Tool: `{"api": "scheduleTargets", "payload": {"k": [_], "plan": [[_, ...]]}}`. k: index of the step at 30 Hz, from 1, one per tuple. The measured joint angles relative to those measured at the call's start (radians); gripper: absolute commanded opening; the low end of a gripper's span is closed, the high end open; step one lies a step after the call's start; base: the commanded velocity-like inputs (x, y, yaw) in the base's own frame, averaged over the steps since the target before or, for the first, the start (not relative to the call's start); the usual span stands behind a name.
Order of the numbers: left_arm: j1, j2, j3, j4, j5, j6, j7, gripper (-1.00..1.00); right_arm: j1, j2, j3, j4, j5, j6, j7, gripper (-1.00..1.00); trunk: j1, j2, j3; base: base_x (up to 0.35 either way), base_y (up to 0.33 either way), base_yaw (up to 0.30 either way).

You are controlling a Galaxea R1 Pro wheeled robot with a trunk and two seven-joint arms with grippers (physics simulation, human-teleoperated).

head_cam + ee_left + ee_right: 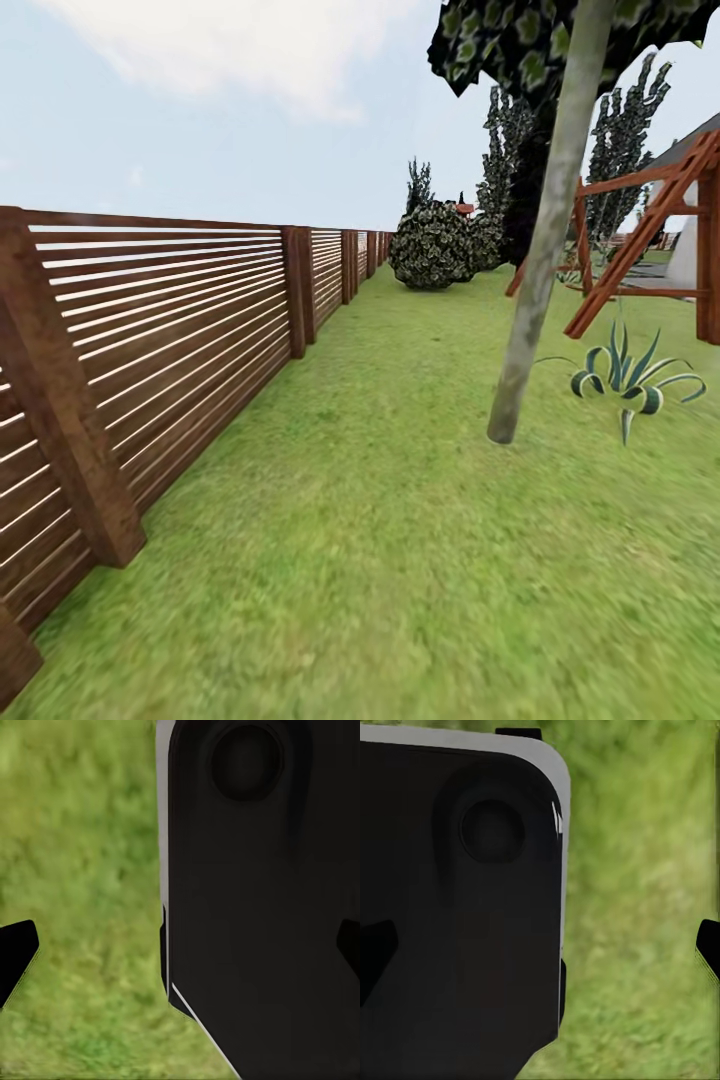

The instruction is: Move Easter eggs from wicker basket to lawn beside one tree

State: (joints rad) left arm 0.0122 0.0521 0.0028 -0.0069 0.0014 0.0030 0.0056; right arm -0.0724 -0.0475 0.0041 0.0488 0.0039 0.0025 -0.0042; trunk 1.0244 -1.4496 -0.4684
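A slender tree (540,250) rises from the lawn (380,560) beside a slatted wooden fence (150,350), a likely spot for the eggs. Neither eggs nor basket are in sight. Both arms hang low over grass; the left fingers (16,956) and right fingers (708,945) stand spread apart, grasping nothing, apparently while travelling.

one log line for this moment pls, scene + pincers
phase: in transit on lawn | ahead: tree, fence at left, bush | eggs, basket: not seen | left pincer: open | right pincer: open
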Motion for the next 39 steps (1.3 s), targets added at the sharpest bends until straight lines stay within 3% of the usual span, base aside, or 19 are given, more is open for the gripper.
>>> {"api": "scheduleTargets", "payload": {"k": [39], "plan": [[0.000, -0.001, 0.000, 0.000, 0.000, 0.000, 0.000, 1.00, 0.000, 0.001, 0.000, 0.000, 0.000, 0.002, 0.000, 1.00, 0.000, 0.000, 0.000, 0.330, 0.000, -0.019]]}}
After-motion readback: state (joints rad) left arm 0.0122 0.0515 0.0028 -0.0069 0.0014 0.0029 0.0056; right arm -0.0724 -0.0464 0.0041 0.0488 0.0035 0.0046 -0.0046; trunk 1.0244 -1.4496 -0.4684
